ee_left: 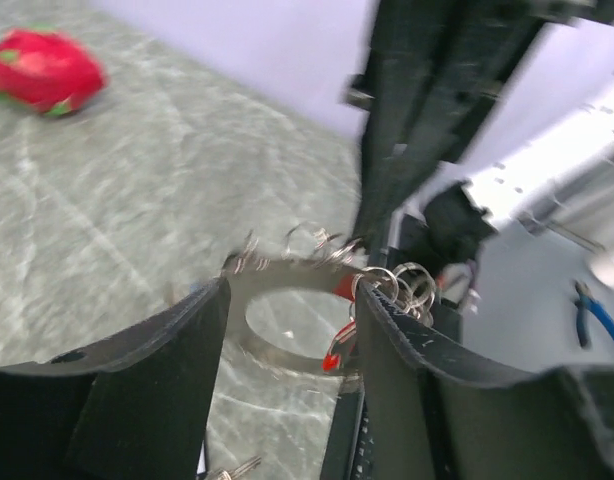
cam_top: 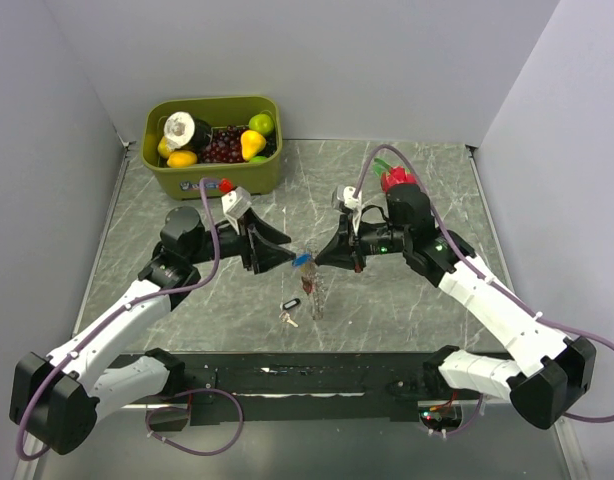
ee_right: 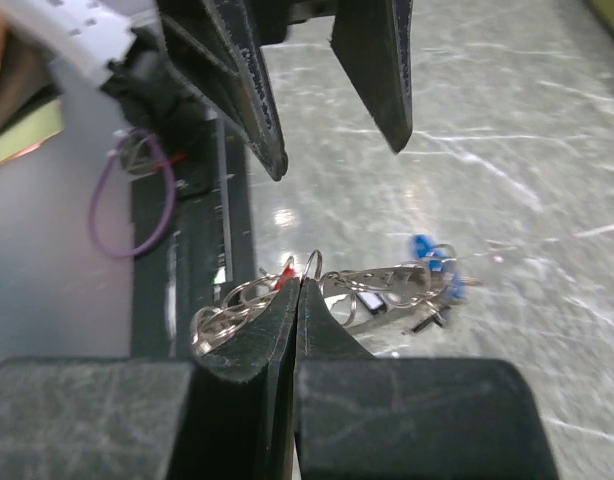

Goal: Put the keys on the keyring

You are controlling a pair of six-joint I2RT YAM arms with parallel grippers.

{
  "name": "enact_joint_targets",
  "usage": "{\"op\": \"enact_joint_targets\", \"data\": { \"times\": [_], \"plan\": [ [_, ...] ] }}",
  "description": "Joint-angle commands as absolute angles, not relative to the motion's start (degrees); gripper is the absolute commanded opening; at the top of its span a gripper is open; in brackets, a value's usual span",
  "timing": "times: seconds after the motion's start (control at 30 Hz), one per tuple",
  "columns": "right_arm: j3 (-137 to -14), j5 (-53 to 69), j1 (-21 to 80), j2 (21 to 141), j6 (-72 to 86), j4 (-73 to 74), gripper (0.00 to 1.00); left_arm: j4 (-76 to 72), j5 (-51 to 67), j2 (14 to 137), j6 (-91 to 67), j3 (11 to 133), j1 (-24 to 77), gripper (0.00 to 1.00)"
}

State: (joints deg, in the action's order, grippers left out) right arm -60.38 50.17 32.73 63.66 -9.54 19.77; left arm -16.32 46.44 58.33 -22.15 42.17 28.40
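Two arms meet over the middle of the bench (cam_top: 237, 320), and between them you see one keyring (ee_right: 337, 280) held clear of the surface. The right fingers (ee_right: 277, 340) are clenched tip to tip on the keyring's wire, with no gap between them. The left fingers (ee_left: 177, 350) are released and stand wide apart. The keyring shows in their gap, and a cluster of small rings (ee_left: 402, 290) lies at the inner edge of one finger; you cannot tell whether it touches. On the keyring you can count one blue key (ee_right: 432, 265) and one red key (ee_left: 337, 350). In the top view a bunch (cam_top: 313, 292) dangles below the fingertips, too small and blurred for you to count its members. Two more things lie loose on the bench, just on the near side of the fingertips: one black key (cam_top: 291, 304) tag and, just beside it, one pale key (cam_top: 288, 319). At the far left stands one green bin (cam_top: 212, 175) of fruit. One dragon fruit (ee_left: 42, 68) lies on the bench behind the right arm, well apart from the keyring.
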Motion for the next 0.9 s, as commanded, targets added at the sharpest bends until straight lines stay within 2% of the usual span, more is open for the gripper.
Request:
{"op": "enact_joint_targets", "data": {
  "times": [0.0,0.23,0.4,0.87],
  "plan": [
    [-64.42,58.09,32.43,64.42,-11.43,20.83,0.0,-23.37,58.79,57.57,-22.76,44.82,28.21,0.57],
    [-64.25,59.85,32.34,63.9,-10.46,19.25,0.0,-26.72,64.51,58.8,-24.79,45.79,28.82,0.48],
    [-64.42,61.7,32.43,64.07,-9.76,18.72,0.0,-18.74,61.62,60.38,-19.87,49.04,31.46,0.45],
    [-63.98,62.84,32.34,63.02,-9.4,18.37,0.0,-11.78,57.05,64.69,-14.15,51.85,34.54,0.37]
  ]
}}
